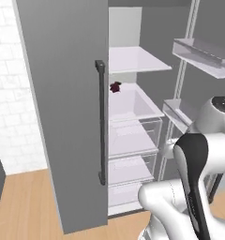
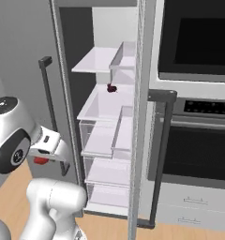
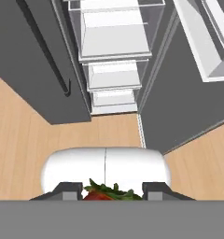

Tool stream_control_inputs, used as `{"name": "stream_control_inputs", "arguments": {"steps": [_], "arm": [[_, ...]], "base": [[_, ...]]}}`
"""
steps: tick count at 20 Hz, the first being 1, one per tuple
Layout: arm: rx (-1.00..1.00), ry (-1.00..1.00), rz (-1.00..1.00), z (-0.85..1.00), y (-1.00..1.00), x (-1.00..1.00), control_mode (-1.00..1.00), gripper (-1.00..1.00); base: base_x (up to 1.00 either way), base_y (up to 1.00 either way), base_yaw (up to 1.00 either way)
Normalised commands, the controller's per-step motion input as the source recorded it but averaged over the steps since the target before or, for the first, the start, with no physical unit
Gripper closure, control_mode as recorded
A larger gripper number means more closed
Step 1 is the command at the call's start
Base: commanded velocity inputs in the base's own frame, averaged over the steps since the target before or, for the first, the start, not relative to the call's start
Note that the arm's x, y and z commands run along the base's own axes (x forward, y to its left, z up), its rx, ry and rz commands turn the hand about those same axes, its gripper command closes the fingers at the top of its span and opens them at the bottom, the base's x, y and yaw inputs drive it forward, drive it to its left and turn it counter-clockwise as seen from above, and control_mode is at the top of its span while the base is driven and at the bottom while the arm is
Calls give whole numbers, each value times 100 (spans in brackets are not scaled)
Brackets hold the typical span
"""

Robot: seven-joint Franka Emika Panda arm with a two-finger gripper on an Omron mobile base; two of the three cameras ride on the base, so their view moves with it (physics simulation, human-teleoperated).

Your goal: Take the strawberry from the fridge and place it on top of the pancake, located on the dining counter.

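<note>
My gripper (image 3: pixel 111 192) is shut on the strawberry (image 3: pixel 99 196), a small red fruit with green leaves held between the two dark fingertips. In the right base view the gripper (image 2: pixel 42 158) hangs low in front of the open fridge (image 2: pixel 105 108), outside it, with the strawberry (image 2: pixel 41 161) showing red under the hand. The fridge (image 1: pixel 133 103) has white shelves and clear drawers (image 3: pixel 111 42). The pancake and the dining counter are out of view.
A dark maroon lump (image 1: pixel 115 86) lies on a middle fridge shelf. The left door (image 1: pixel 63 117) with its dark bar handle (image 1: pixel 101 122) stands closed beside my arm. The right door's shelves (image 1: pixel 203 58) jut out. A built-in oven (image 2: pixel 198 117) stands to the right. The floor is wood.
</note>
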Motion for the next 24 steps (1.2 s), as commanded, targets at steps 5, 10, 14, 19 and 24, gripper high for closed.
{"name": "stream_control_inputs", "arguments": {"steps": [5,10,14,19,24], "arm": [[0,0,0,0,0,0,100,100],[0,0,0,0,0,0,100,100],[0,0,0,0,0,0,100,100],[0,0,0,0,0,0,100,100],[0,0,0,0,0,0,100,100]], "base": [[-83,29,-41],[-92,70,-51],[-93,95,-40],[-37,28,-62],[0,-25,-83]]}}
